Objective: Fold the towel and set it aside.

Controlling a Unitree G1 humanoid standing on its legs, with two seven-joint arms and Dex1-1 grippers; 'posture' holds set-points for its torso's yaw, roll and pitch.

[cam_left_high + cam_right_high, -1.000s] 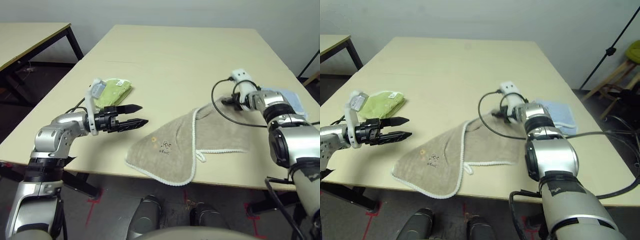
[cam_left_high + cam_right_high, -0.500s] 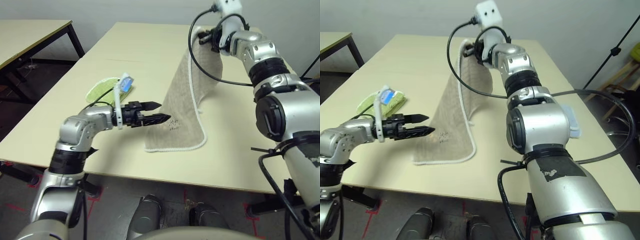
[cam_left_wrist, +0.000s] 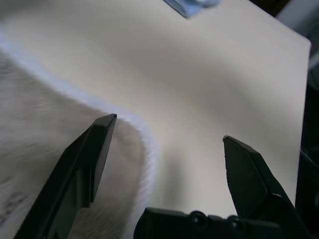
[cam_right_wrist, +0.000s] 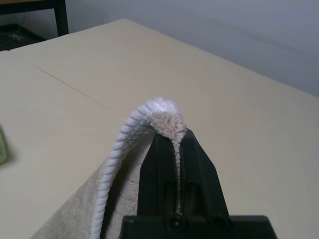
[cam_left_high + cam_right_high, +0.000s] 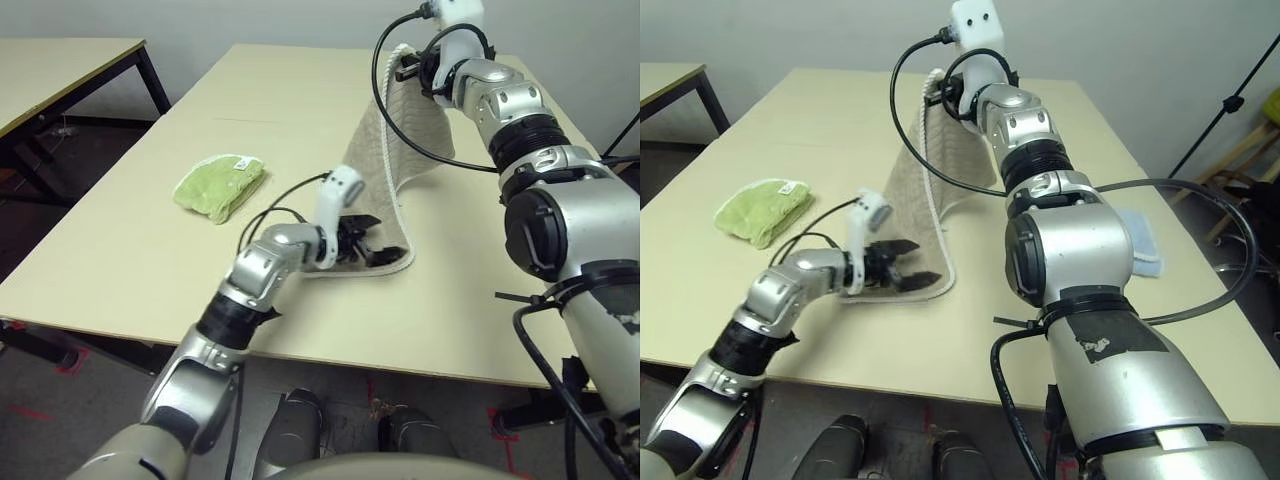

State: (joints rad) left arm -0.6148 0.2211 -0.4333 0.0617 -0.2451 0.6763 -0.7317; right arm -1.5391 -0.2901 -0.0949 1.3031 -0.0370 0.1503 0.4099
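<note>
Right now the towel (image 5: 385, 160) hangs from one corner held up above the far half of the table (image 5: 130, 250), and drapes down so that its lower end, with the white stitched edging, lies on the table near the front edge. My right hand (image 4: 172, 137) is pinched tight on that raised corner, the white edging bunched at the tips of my fingers (image 4: 197, 159). My left hand (image 5: 902, 272) is low at the towel's bottom end, its fingers (image 3: 94, 149) spread wide and holding nothing, one tip over the terry just inside the rounded corner, the other over bare table. A lime-green cloth (image 5: 220, 185) lies well apart to my left. A light blue cloth (image 5: 1140, 240) shows past my right arm.
</note>
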